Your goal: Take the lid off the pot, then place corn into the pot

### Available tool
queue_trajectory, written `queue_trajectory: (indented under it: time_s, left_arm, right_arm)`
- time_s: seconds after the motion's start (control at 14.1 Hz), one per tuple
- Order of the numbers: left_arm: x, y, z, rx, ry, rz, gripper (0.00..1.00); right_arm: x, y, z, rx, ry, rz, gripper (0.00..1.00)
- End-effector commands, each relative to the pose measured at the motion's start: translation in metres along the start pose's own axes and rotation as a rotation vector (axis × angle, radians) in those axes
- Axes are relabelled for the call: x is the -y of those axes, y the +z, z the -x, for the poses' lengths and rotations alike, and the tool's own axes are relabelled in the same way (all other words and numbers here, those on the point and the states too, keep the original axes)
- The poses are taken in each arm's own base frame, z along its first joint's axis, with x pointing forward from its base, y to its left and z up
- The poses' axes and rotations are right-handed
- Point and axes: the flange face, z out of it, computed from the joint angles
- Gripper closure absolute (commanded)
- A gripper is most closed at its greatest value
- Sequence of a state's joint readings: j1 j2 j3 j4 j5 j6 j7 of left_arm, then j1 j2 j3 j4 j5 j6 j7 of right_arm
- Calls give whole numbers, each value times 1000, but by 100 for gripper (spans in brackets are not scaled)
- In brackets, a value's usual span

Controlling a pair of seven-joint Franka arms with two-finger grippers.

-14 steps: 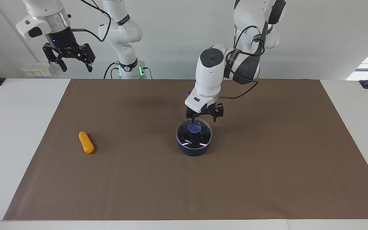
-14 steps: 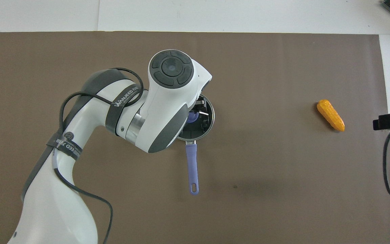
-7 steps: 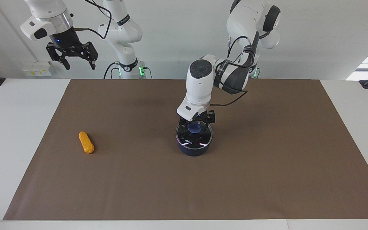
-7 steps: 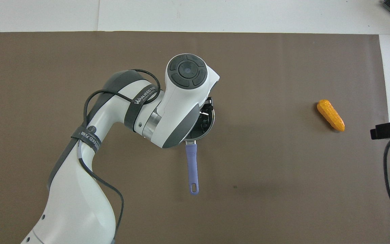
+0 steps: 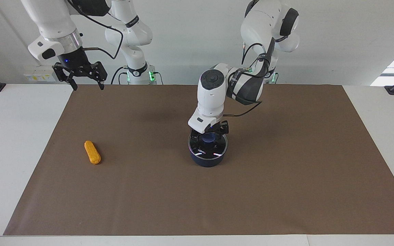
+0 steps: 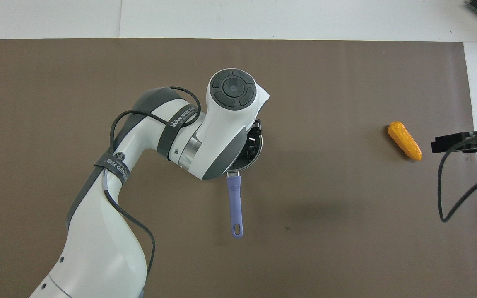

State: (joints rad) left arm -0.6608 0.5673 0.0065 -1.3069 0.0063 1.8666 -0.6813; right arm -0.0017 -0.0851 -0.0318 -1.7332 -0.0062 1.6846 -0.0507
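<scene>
We see the pot [image 5: 207, 158] mid-mat with the lid [image 5: 207, 147] seated on it, its long handle [image 6: 236, 207] pointing toward the robots. Our left gripper [image 5: 209, 134] is down at the lid's blue knob [image 5: 208, 137], fingers apart on either side, likely so it can close and lift. The corn [image 5: 92, 152] lies toward the right arm's end, well apart from the pot. Our right gripper [image 5: 84, 82] hangs spread wide above the mat's edge, empty.
</scene>
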Motion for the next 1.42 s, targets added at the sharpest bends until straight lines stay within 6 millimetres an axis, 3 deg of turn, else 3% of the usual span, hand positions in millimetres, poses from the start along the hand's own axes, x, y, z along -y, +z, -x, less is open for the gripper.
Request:
queue_trajectory:
  time_s: [0.0,0.21,0.64,0.85,1.14,1.35]
  left_arm:
    - [1,-1,-8,-18,-31,38,0]
    - [1,-1,-9,-33,-33,50,0]
    - [3,11,1,-5,-26,18,0]
    - [4,11,2,1,-27,16,0]
    - [3,10,3,7,-25,11,0]
    - [3,7,5,10,-26,10,0]
  right_arm:
    - [-13,48,-21,30,-70,-3,0]
    - [-23,93,-45,37,-154,-6,0]
    - [-48,198,-49,37,-282,-7,0]
    - [-76,242,-61,9,-376,4,0]
    - [-98,289,-63,19,-454,2,0]
    - [-96,306,-57,40,-477,-7,0]
